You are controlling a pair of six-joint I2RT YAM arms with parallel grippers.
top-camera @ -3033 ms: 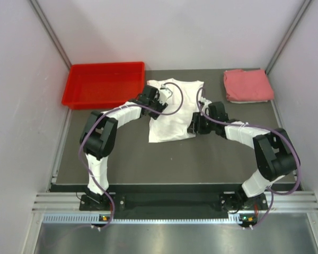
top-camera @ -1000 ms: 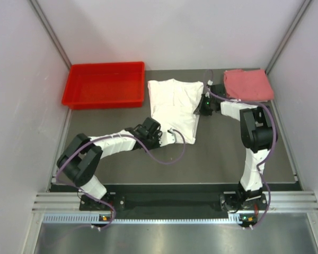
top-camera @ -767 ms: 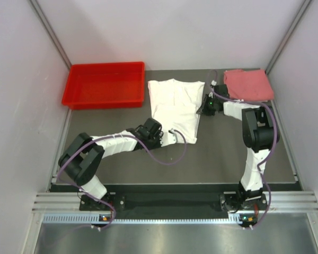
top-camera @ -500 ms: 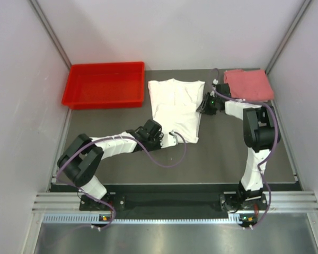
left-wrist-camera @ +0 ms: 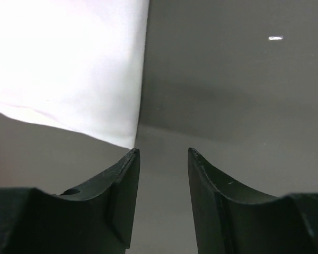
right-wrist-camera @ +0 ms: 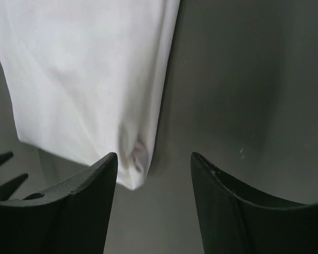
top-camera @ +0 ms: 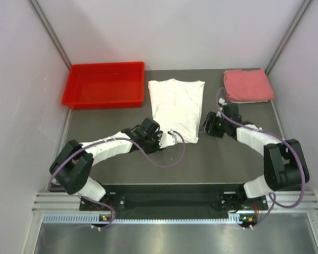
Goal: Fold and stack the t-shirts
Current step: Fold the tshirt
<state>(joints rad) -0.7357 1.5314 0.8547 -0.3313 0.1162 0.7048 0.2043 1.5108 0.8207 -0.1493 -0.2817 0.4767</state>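
The white t-shirt lies folded into a long narrow strip on the dark table, collar at the far end; no red logo shows. The pink-red folded t-shirt sits at the far right corner. My left gripper is open and empty at the white shirt's near edge; in the left wrist view the shirt's corner lies just past the left fingertip. My right gripper is open and empty just right of the shirt's near right corner; in the right wrist view that corner reaches between the fingers.
A rigid red plastic bin stands at the far left, beside the white shirt. Grey walls close in the table on three sides. The table's near edge is a black rail with both arm bases.
My right gripper has moved from the shirt's far right side, near the pink shirt, back to its near right corner. My left gripper has moved from the shirt's left side to the near edge.
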